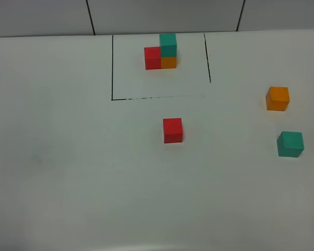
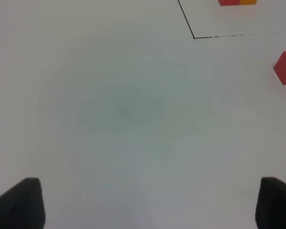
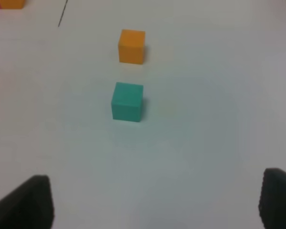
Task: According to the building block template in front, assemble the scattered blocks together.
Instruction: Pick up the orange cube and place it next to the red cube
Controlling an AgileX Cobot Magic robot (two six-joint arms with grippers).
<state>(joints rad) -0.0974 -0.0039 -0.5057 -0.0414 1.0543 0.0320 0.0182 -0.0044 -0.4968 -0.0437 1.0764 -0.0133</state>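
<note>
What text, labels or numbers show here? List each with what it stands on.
None. The red cube, orange cube, teal cube and template have plain faces; the table bears only drawn black lines, no writing.

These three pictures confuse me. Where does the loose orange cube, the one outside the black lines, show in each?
Exterior high: the loose orange cube sits far right, behind the teal-green cube.
Left wrist: not in it; the orange there belongs to the black-framed template.
Right wrist: the orange cube lies beyond the teal-green cube, farther from the camera.
Shared landmark: the black-framed template, partly visible in all three.
</note>
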